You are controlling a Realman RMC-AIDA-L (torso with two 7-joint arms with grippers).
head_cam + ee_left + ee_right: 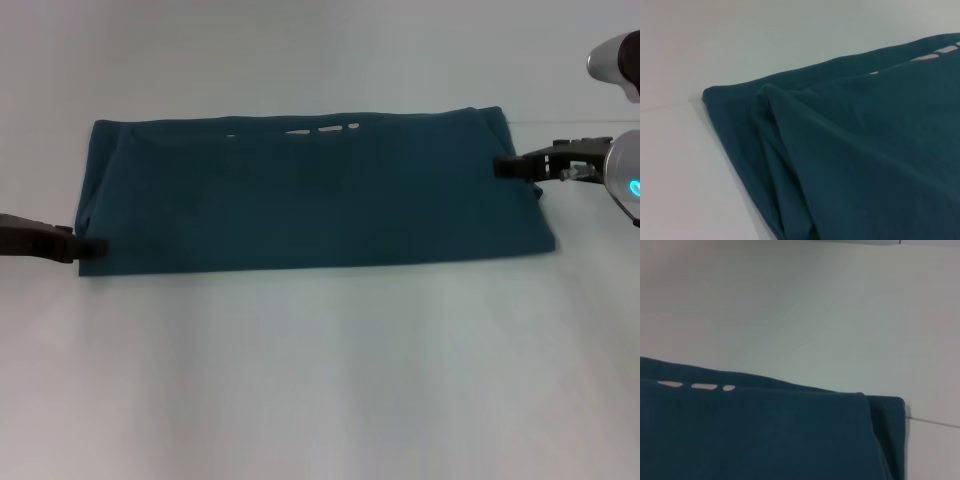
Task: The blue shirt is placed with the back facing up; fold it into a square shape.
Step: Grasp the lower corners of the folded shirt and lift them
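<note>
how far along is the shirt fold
Partly done: the blue shirt already lies as a wide folded band on the table. Nothing in hand: the left claw at its near-left corner, the right claw at its right edge. Left: folding the band into a square.

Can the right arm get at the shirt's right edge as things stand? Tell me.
Probably yes. The right gripper is already at the blue shirt's right edge, and nothing lies between them on the table.

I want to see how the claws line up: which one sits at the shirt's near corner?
The left claw, at the near left corner of the blue shirt. The right claw meets the shirt's right edge farther back, toward the far corner.
</note>
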